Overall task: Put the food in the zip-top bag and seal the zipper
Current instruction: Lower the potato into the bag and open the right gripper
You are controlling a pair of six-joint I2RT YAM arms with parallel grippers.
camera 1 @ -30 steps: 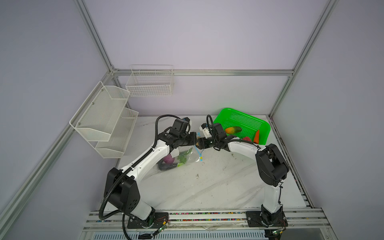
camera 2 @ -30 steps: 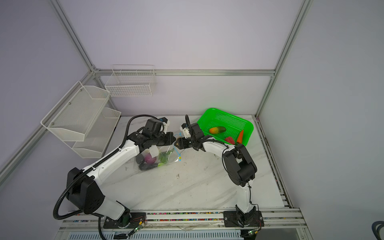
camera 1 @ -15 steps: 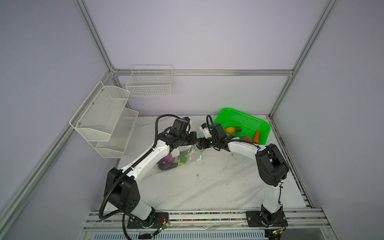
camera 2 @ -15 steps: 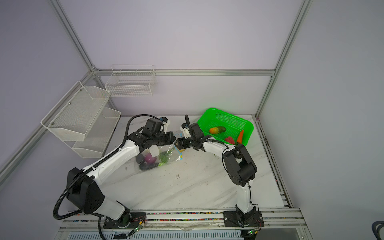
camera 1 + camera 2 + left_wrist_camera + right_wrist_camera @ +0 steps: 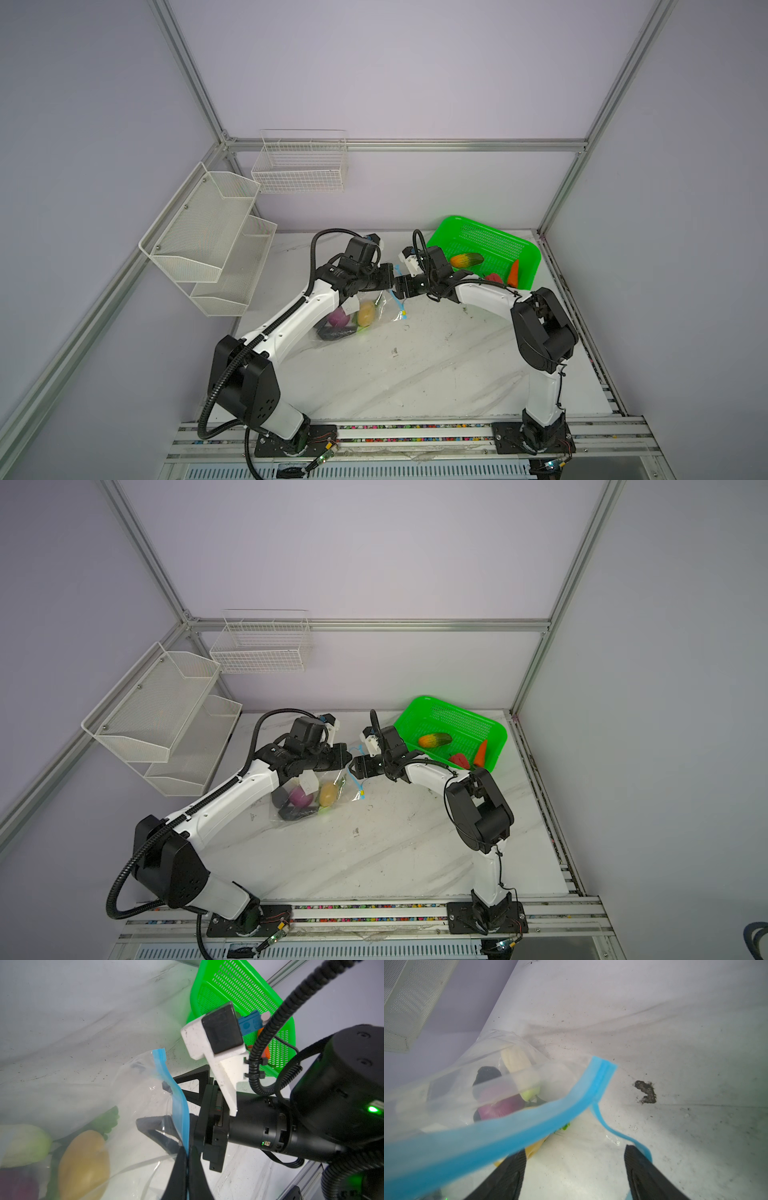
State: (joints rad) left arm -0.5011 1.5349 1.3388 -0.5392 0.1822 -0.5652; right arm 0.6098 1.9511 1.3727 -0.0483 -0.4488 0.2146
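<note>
**Bag mouth held up between the two arms near the back of the bench**

The clear, crinkly zip-top bag [image 5: 353,320] hangs from the left gripper [image 5: 188,1153]. Its black jaws are pinched tight on the long light-blue zipper [image 5: 178,1109] along the bag's edge. The bag sags onto the white marbled bench [image 5: 415,374], toward the back edge and left of the middle.

Through the plastic I can see a yellow toy fruit [image 5: 366,313], a round purple piece [image 5: 338,318] and a dark piece [image 5: 334,332] below them. The right wrist view also shows a pale white-and-green piece [image 5: 519,1068].

The right gripper [image 5: 575,1159] faces the left one, just beside it, with its jaws spread wide and gripping nothing. One blue lip of the zipper crosses over one finger, and the other lip runs down to the other finger [image 5: 639,1167].

In the back right corner stands the green perforated plastic basket [image 5: 498,245]. It holds an orange-and-green toy fruit [image 5: 466,260], a red piece [image 5: 494,277] and an orange carrot [image 5: 514,272].
</note>
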